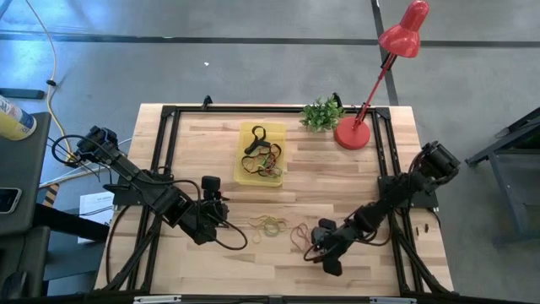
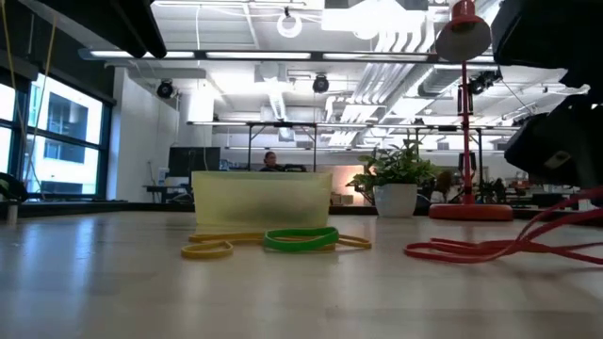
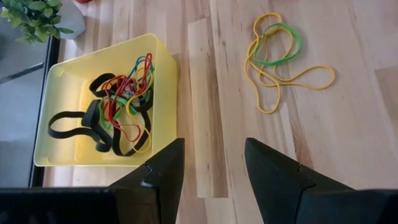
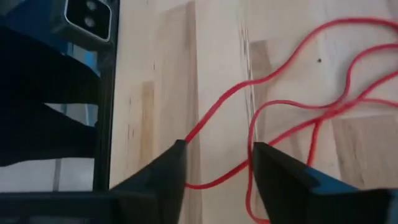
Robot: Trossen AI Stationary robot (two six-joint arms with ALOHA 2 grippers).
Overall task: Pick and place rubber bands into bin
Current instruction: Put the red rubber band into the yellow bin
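Red rubber bands point(image 4: 292, 112) are straddled by the spread right gripper point(image 4: 217, 165); the spread, empty left gripper point(image 3: 211, 168) is held at nine o'clock of yellow and green bands point(image 1: 268, 225); the bin point(image 1: 245, 176), at twelve o'clock, is loaded with others.

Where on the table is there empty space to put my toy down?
Bare wood lies between the yellow bin and the red lamp base, and left of the bin. It's crowded near the front, where loose rubber bands lie between the left gripper and right gripper.

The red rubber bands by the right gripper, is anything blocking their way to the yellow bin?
Nothing solid. Between the red rubber bands and the bin lies bare wood, with only the flat yellow and green bands lying nearby. The right gripper stands open over the red bands.
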